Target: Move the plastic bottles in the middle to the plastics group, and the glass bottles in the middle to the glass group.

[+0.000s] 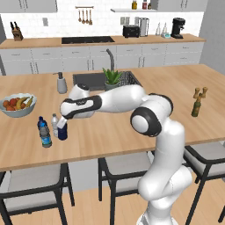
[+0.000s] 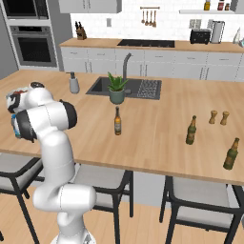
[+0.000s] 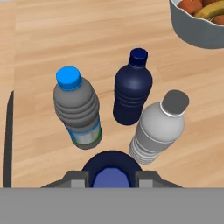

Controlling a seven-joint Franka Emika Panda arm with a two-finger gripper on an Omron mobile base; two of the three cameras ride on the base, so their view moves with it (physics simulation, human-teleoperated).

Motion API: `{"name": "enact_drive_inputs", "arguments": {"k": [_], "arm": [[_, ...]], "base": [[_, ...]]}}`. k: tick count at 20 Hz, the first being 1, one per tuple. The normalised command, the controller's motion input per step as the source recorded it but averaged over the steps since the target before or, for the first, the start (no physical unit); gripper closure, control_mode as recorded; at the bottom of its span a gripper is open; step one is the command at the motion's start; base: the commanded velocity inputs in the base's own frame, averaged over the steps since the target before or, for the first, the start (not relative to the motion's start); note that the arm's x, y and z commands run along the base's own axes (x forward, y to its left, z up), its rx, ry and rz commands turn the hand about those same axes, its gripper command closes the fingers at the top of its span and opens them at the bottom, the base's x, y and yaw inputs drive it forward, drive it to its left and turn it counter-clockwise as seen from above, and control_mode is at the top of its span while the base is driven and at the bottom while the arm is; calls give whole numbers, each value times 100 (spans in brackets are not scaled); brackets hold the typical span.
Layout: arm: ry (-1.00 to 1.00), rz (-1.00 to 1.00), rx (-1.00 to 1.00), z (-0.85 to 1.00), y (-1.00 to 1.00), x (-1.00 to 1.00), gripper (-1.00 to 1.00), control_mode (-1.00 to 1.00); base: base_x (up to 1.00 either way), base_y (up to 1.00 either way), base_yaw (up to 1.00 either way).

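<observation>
Claw: gripper is hovering at the left end of the counter, its tips flanking a dark blue rounded shape; I cannot tell whether it is clamping that shape or standing loose around it.
Plastics: greyish bottle and navy bottle are standing upright just beside the water bottle, so this half is looking done or nearly so.
Glass: amber bottle is standing alone mid-counter, near the plant and well apart from the green bottle at the right; this move is remaining, by my judgement.
Hidden: rounded blue shape is being cut off at the bottom of the hand view, so whether it is a second navy bottle is staying unclear.
Blocked: the arm is covering the plastics cluster in the right base view.
Nearby: fruit bowl is sitting just beyond the plastics.
</observation>
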Motion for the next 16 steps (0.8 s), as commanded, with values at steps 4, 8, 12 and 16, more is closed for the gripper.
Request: {"name": "enact_drive_inputs", "arguments": {"k": [4, 8, 12, 16], "arm": [[0, 0, 0, -4, 8, 0, 100, -100], [2, 0, 0, -27, 2, 0, 100, -100], [0, 0, 0, -34, 0, 0, 100, -100], [0, 0, 0, -34, 0, 0, 100, -100]], "base": [[0, 0, 0], [0, 0, 0], [0, 0, 0], [0, 0, 0]]}}
